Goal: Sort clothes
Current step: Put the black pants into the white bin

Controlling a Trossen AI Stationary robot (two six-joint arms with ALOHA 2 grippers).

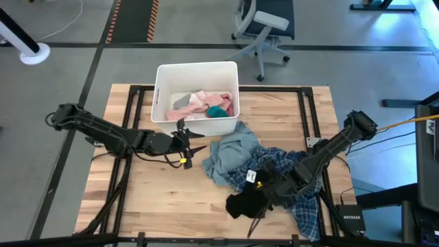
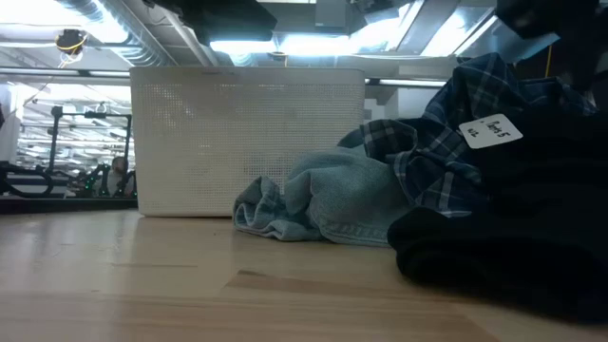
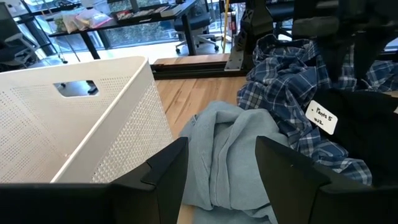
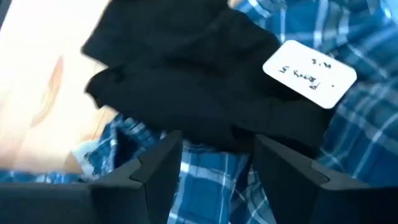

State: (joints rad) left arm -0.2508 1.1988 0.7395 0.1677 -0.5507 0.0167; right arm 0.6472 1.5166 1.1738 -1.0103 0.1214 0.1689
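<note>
A grey-blue top (image 1: 232, 154) lies crumpled on the wooden table, in front of a white bin (image 1: 162, 96). Its right part lies against a blue-white plaid shirt (image 1: 291, 175). A black garment (image 1: 243, 204) lies on the plaid shirt's near left part, beside a white tag (image 1: 252, 176). Pink (image 1: 206, 101), pale pink and teal (image 1: 218, 110) pieces lie in the bin. My left gripper (image 1: 197, 147) is part open and raised, just left of the grey-blue top (image 3: 230, 149). My right gripper (image 1: 263, 197) is part open over the plaid shirt (image 4: 348, 143) and the black garment (image 4: 186, 81). My right gripper's part-open fingers (image 4: 155, 168) stand at the plaid cloth, at the black garment's edge. I cannot tell whether they touch the cloth. My left gripper touches nothing.
The bin's perforated wall (image 3: 81, 130) stands close beside my left gripper. Bare wood lies at the table's near left (image 1: 158, 199). An office chair (image 1: 264, 27) stands on the floor beyond the table's far edge. A black frame runs along the table's edges (image 1: 305, 116).
</note>
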